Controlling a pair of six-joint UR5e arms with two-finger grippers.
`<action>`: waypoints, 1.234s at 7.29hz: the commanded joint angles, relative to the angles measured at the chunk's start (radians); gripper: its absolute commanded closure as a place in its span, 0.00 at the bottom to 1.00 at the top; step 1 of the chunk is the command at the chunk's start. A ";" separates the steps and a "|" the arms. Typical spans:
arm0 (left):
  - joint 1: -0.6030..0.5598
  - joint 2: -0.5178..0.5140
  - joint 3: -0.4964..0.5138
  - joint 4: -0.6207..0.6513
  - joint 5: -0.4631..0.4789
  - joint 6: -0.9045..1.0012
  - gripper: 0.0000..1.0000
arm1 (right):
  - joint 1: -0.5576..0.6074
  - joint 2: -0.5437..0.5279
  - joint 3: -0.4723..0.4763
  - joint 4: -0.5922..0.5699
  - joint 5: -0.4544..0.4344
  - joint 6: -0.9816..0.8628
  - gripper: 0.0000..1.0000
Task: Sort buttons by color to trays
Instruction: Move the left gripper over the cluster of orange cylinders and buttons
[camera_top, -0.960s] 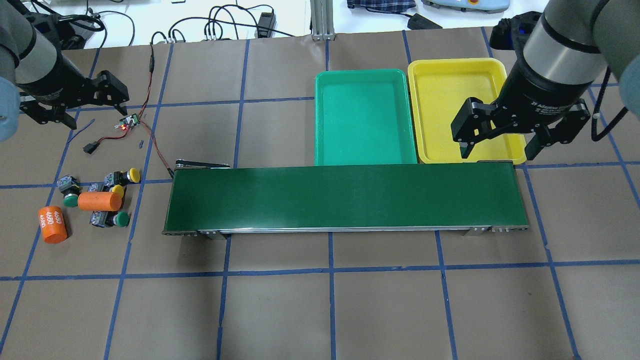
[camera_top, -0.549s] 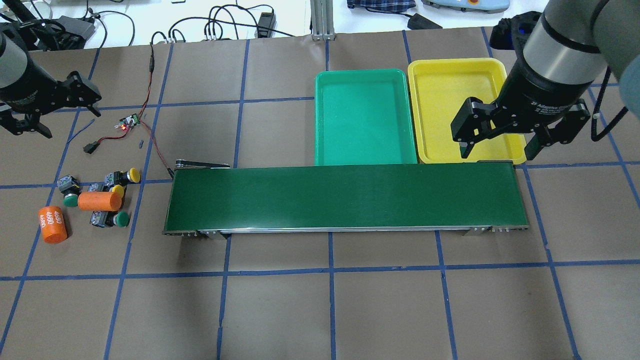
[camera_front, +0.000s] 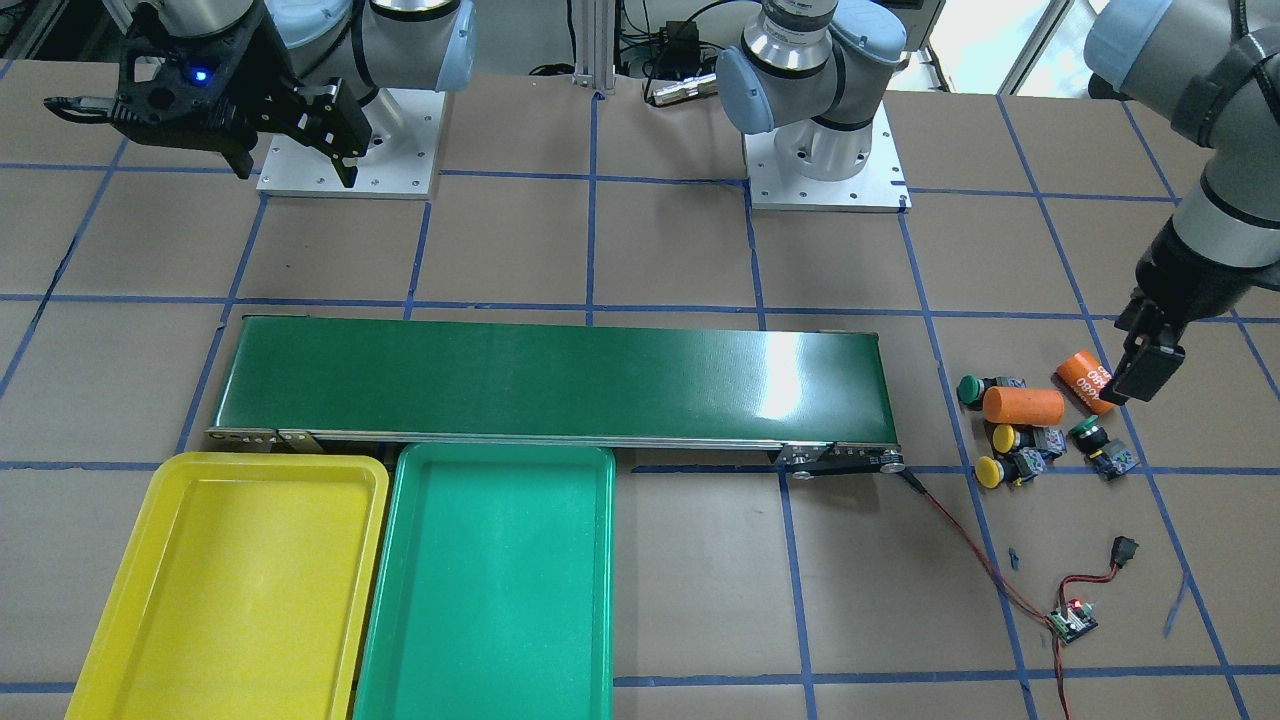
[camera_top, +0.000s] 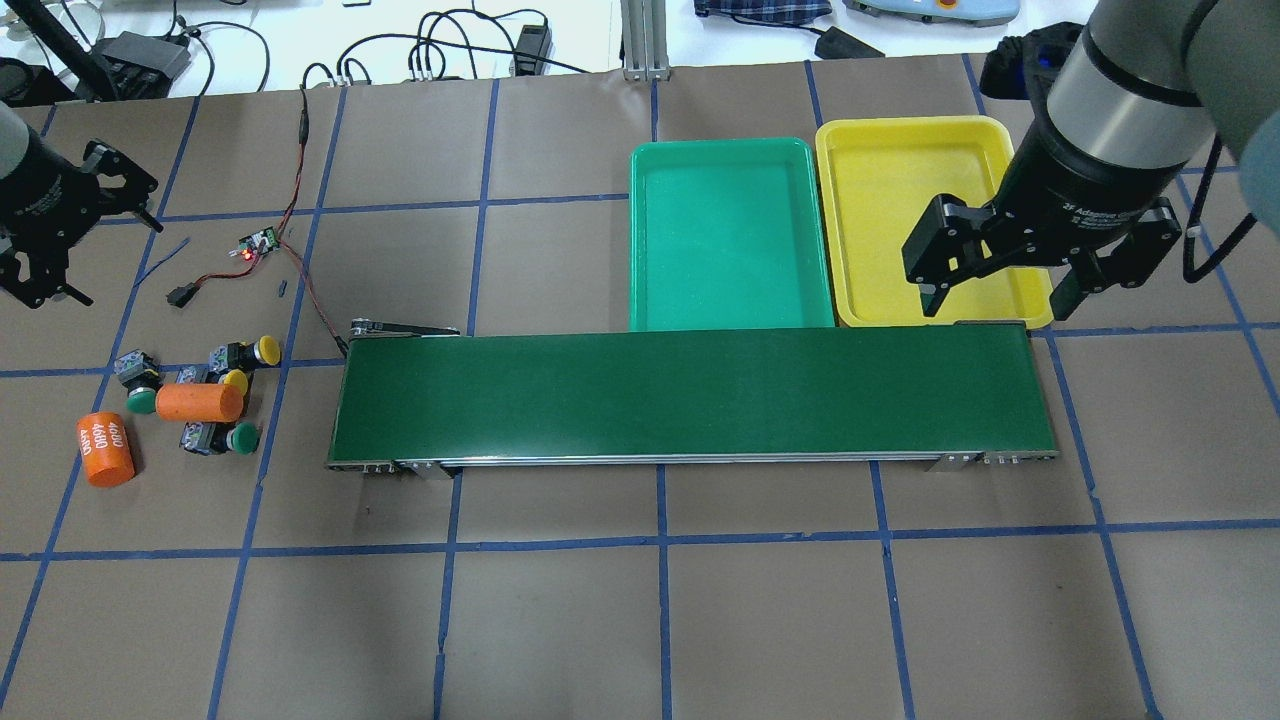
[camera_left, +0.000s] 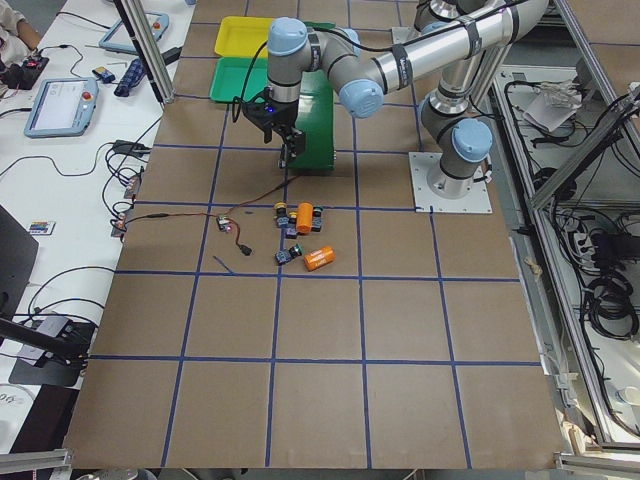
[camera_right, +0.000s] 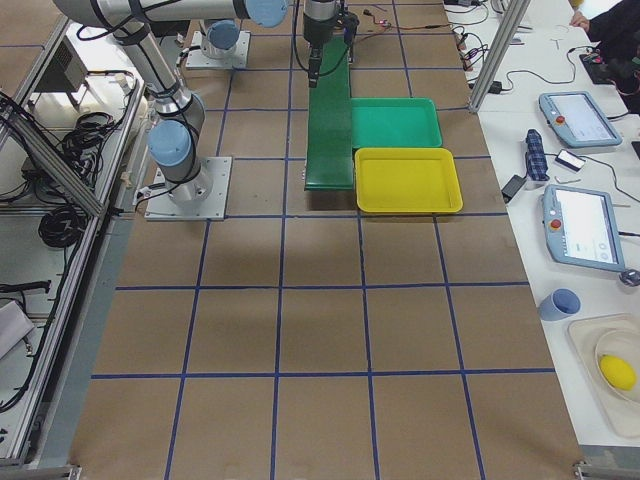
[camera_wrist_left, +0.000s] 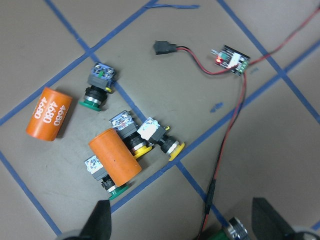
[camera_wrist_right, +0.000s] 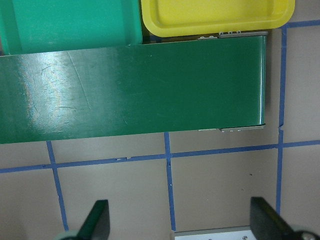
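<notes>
Nearest us, all four buttons (camera_top: 243, 437) lay clustered beside two orange cylinders (camera_top: 200, 402), none sorted yet. Our left gripper (camera_wrist_left: 182, 220) hovered high near them, spread and empty; we judged it must next descend onto one button. Our right gripper (camera_top: 995, 300) hung spread by the conveyor's (camera_top: 690, 395) other end; beyond sat the yellow tray (camera_top: 910, 126) and green tray (camera_top: 730, 146).

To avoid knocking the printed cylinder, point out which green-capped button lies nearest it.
The green button beside the 4680 cylinder, off one end of the plain orange cylinder. The other green button lies nearer the conveyor belt.
</notes>
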 joint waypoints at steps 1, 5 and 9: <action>0.054 -0.007 -0.015 -0.004 0.009 -0.109 0.00 | 0.000 0.000 0.000 0.000 -0.001 0.000 0.00; 0.093 -0.001 -0.198 0.120 0.006 -0.251 0.00 | 0.000 -0.002 0.011 0.008 -0.004 0.000 0.00; 0.113 -0.045 -0.290 0.171 -0.002 -0.372 0.00 | 0.000 -0.006 0.017 0.008 -0.006 0.000 0.00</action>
